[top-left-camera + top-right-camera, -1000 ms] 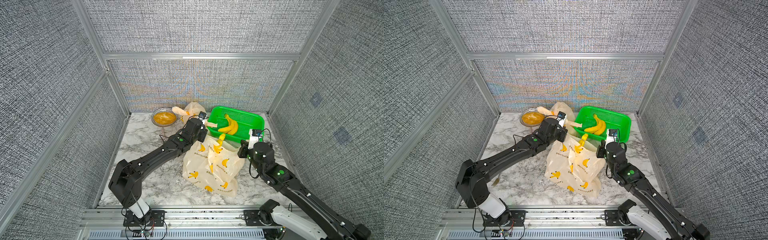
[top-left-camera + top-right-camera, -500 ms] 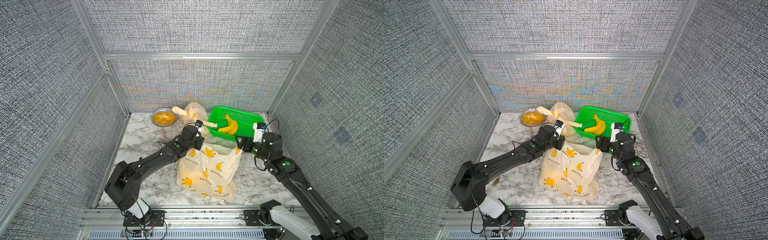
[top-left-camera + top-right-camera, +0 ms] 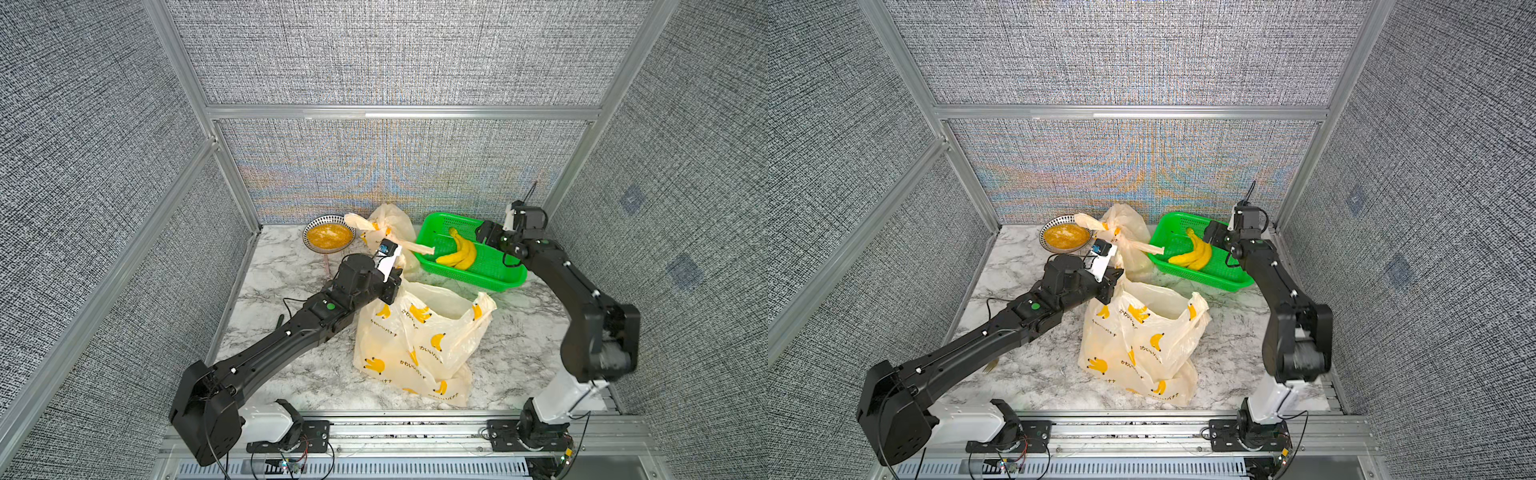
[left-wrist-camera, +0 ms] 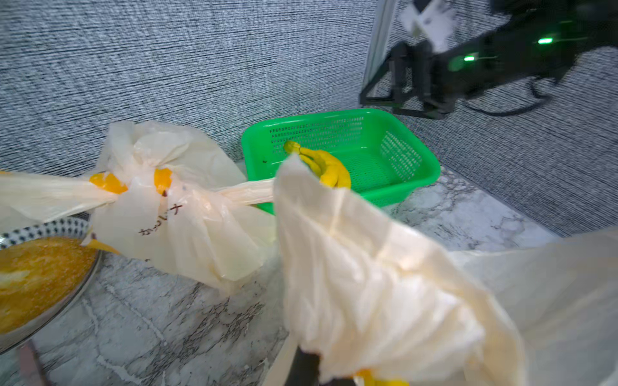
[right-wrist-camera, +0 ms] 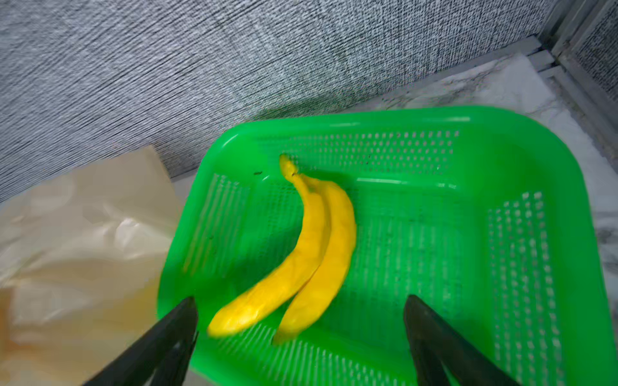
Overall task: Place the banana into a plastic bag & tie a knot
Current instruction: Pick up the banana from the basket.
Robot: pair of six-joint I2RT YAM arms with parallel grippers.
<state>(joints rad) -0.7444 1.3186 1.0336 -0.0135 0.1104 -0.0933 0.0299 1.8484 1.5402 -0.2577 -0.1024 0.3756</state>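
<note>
Right claw point(image 5: 301, 300): spread wide, empty, poised above banana point(image 5: 311, 247) lying in green basket point(image 3: 478, 282). Left claw point(image 3: 392, 286): clenched on bag point(image 3: 419, 345) rim, propping mouth open on counter point(image 3: 316, 378). Step, likely: reach for fruit. Next: descend, straddle mid-body, close. Stem toward back wall, tips toward front; long axis roughly front-to-back.

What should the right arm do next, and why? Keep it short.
Probably lower the right gripper onto the banana and close: its jaws stand open over it in the green basket, while the left gripper, shut on the bag, holds its mouth open.
</note>
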